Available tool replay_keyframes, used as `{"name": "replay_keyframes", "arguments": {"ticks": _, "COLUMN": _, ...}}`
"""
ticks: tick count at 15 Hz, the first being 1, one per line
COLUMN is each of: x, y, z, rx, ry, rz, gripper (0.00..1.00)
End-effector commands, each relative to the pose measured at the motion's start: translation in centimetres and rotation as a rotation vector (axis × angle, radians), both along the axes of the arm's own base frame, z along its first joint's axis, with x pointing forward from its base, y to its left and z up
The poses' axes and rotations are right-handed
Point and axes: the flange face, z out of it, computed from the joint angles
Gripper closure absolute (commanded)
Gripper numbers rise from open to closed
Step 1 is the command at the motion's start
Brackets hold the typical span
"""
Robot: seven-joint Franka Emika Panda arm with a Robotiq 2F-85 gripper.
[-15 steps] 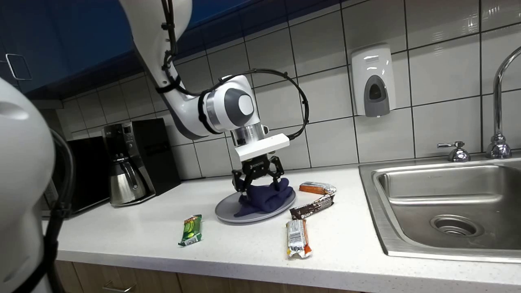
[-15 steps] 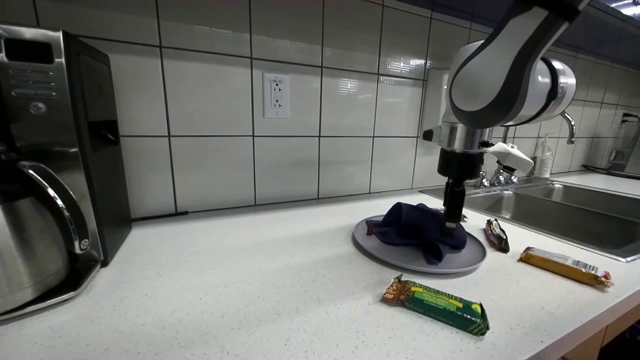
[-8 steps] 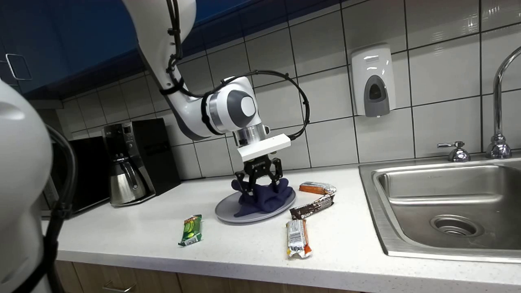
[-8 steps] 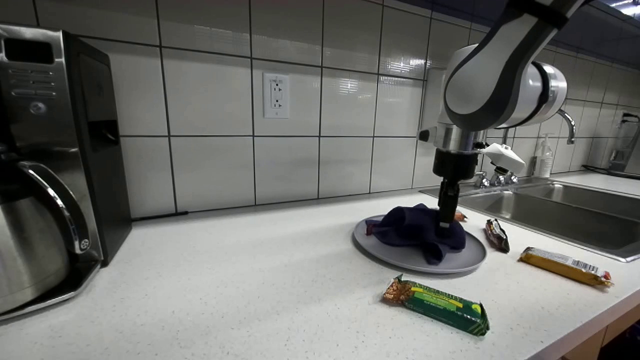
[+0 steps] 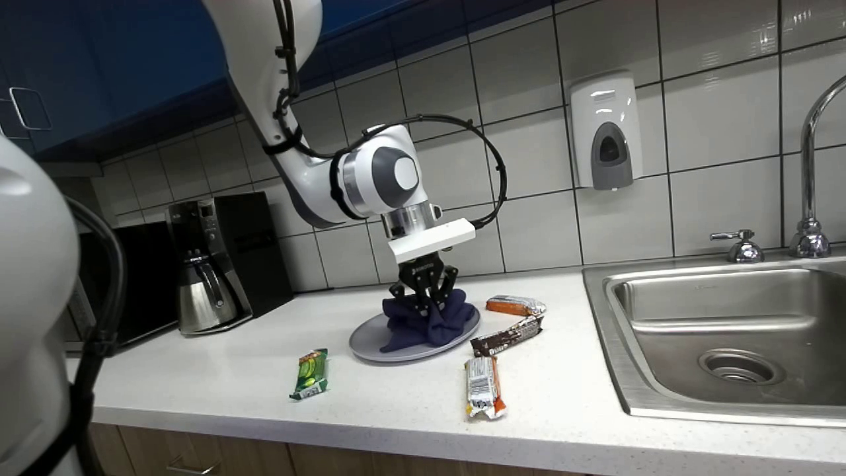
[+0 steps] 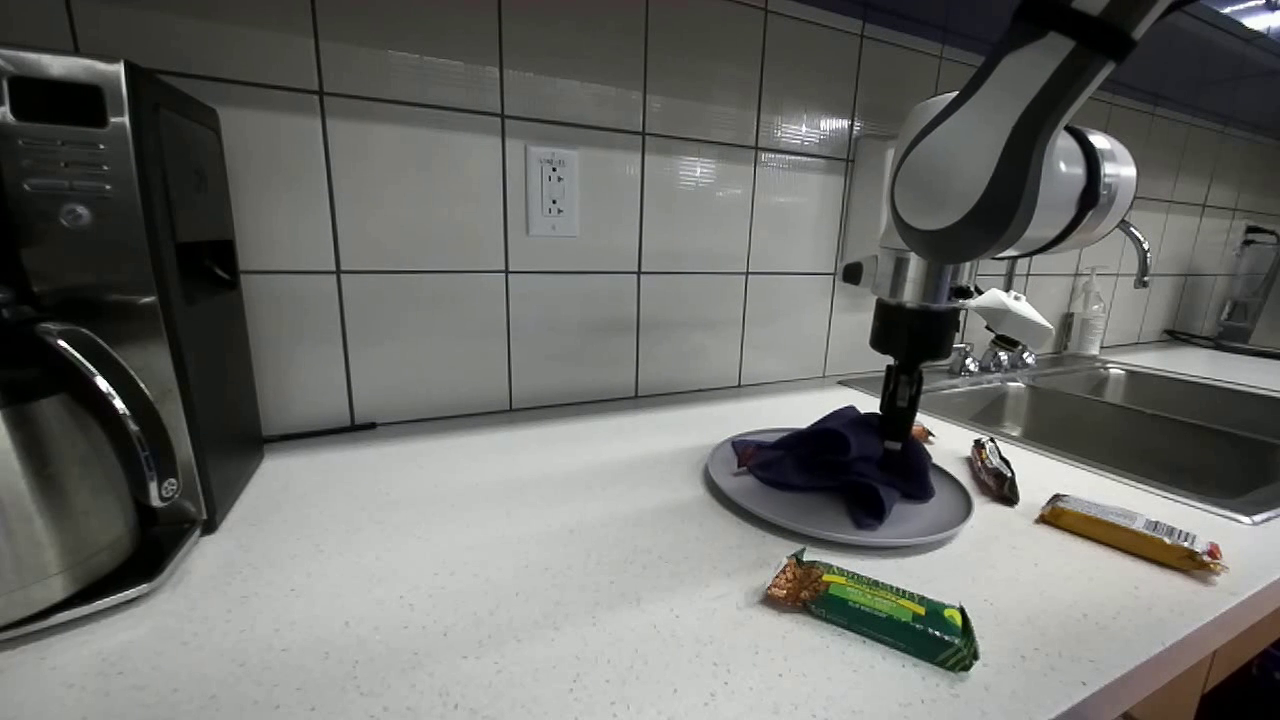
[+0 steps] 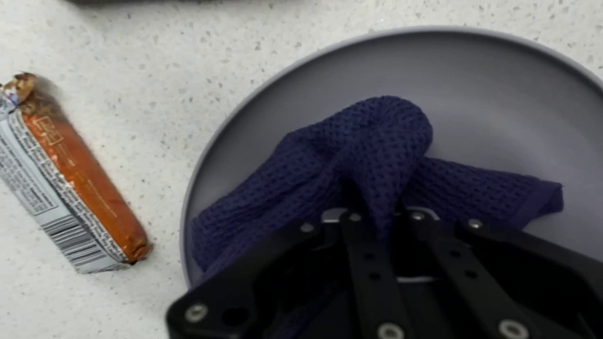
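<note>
Pincer (image 7: pixel 382 216) gripping cloth (image 7: pixel 362 146), seemingly within plate rim (image 7: pixel 438 29)

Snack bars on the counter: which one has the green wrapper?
The green bar lies alone on the side of the plate towards the coffee maker; the brown bar, far orange bar and near orange bar lie towards the sink.

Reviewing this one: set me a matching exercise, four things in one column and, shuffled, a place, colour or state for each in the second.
Things
1. gripper
2. cloth
3. plate
4. soap dispenser

Descriptions
A. dark blue-purple and bunched up
B. mounted on the tiled wall
C. jaws drawn together, pinching a fold
D. round and grey

Pairs: 1-C, 2-A, 3-D, 4-B
</note>
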Motion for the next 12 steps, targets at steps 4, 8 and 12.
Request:
{"name": "replay_keyframes", "arguments": {"ticks": 4, "x": -0.5, "y": -0.3, "z": 1.3, "rx": 0.018, "ry": 0.004, "rz": -0.038, "gripper": 0.98}}
{"name": "replay_keyframes", "arguments": {"ticks": 8, "x": -0.9, "y": -0.3, "z": 3.9, "rx": 0.017, "ry": -0.009, "rz": -0.069, "gripper": 0.98}}
{"name": "replay_keyframes", "arguments": {"ticks": 12, "x": -0.2, "y": 0.0, "z": 7.8, "rx": 0.039, "ry": -0.067, "rz": -0.098, "gripper": 0.98}}
